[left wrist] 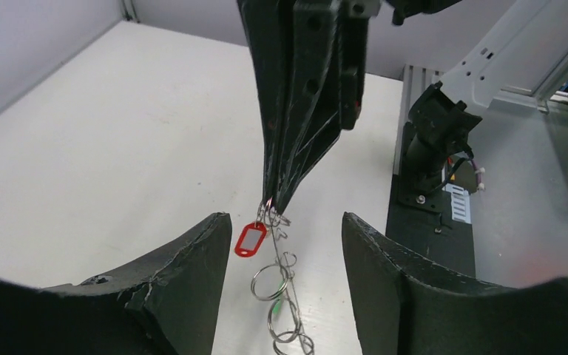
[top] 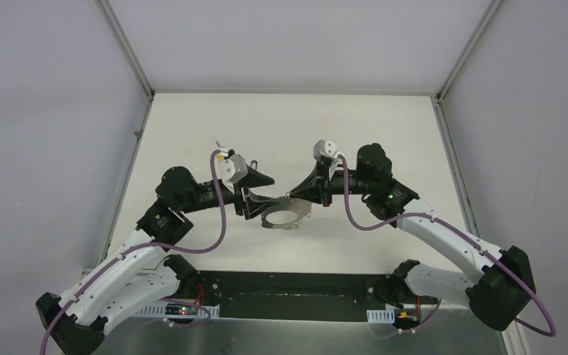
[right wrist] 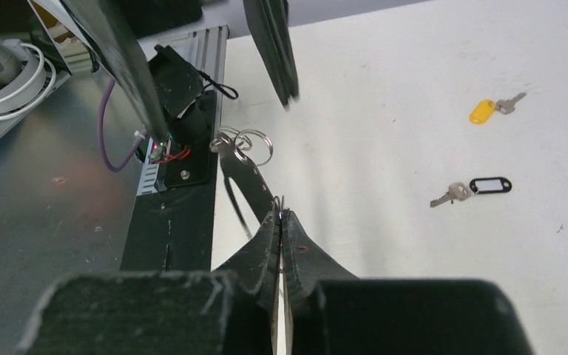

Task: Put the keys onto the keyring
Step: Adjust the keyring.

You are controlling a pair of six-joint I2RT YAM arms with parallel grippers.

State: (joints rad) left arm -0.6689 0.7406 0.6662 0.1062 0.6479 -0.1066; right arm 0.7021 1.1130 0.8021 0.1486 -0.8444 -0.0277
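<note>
The keyring (top: pixel 284 218) hangs as a thin silvery plate with a large hole between the two arms. My right gripper (right wrist: pixel 280 213) is shut on its top end, seen in the left wrist view as closed black fingertips (left wrist: pixel 276 198). A red tag (left wrist: pixel 251 239), small rings (left wrist: pixel 271 281) and a green tag (left wrist: pixel 275 315) dangle along the plate below that pinch. My left gripper (left wrist: pixel 285 219) is open, with its fingers on either side of the hanging plate and not touching it. Two keys lie on the table, one with a yellow tag (right wrist: pixel 481 112) and one with a black tag (right wrist: pixel 489 184).
The dark base plate (right wrist: pixel 170 222) and a purple cable (right wrist: pixel 107 140) lie along the near table edge. The left arm's fingers (right wrist: pixel 272 44) hang close above the right gripper. White enclosure walls (top: pixel 52 126) stand on both sides and at the back.
</note>
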